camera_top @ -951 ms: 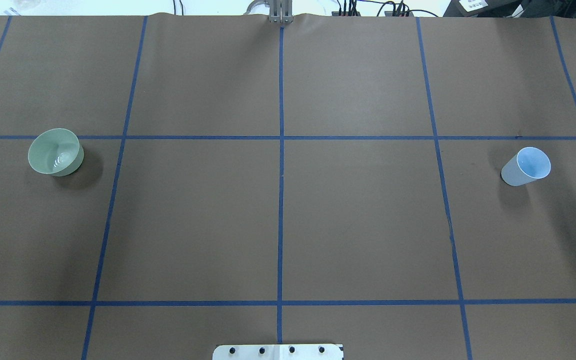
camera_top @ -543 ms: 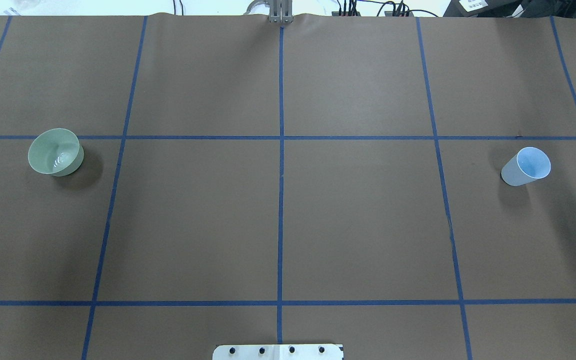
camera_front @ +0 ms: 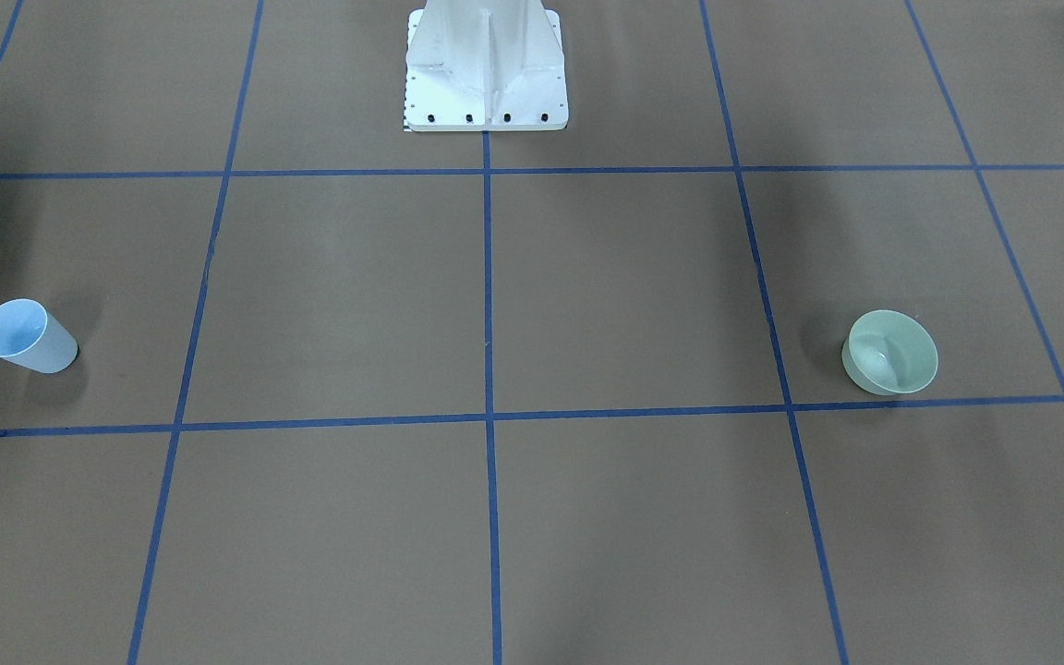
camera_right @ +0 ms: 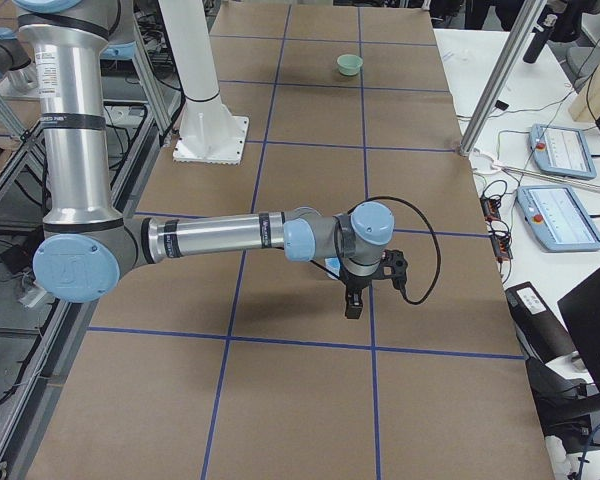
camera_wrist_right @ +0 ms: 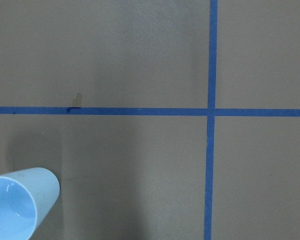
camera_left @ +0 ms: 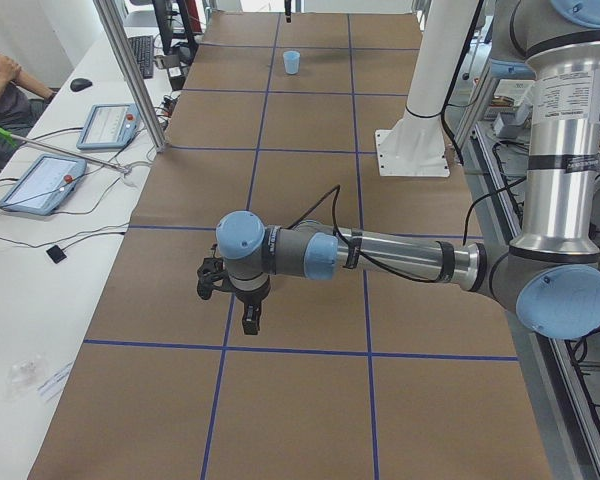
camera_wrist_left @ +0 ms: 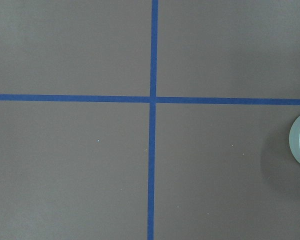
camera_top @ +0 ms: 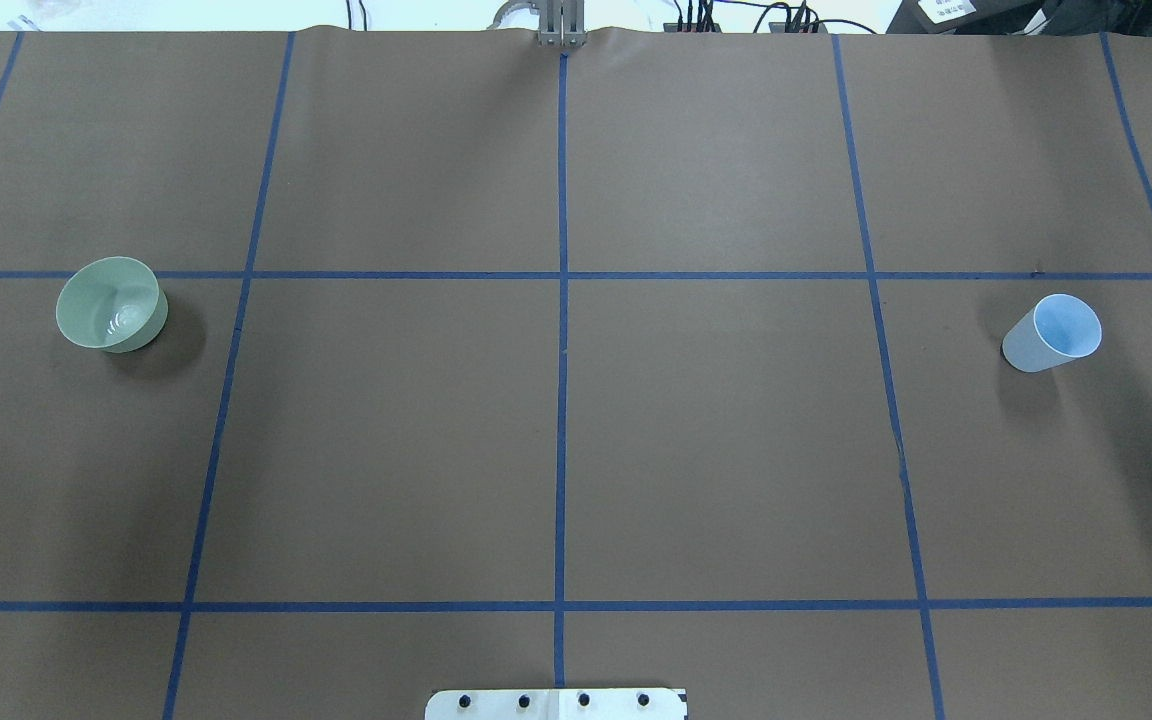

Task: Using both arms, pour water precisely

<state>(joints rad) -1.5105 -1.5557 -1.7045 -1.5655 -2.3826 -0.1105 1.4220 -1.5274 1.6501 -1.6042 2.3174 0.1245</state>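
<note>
1. Jaws of the left gripper point(camera_left: 242, 310) and right gripper point(camera_right: 355, 300) are shown only in the side views; their opening cannot be told.
2. The left arm point(camera_left: 400, 258) and right arm point(camera_right: 220, 238) are stretched out low over the table point(camera_top: 716, 450).
3. A green bowl point(camera_top: 111, 303) is seen off to one side of the left jaws, and a blue cup point(camera_top: 1054, 335) off to one side of the right jaws.

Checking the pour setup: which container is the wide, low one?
The pale green bowl on the robot's left; the light blue cup on its right is narrower and taller.
</note>
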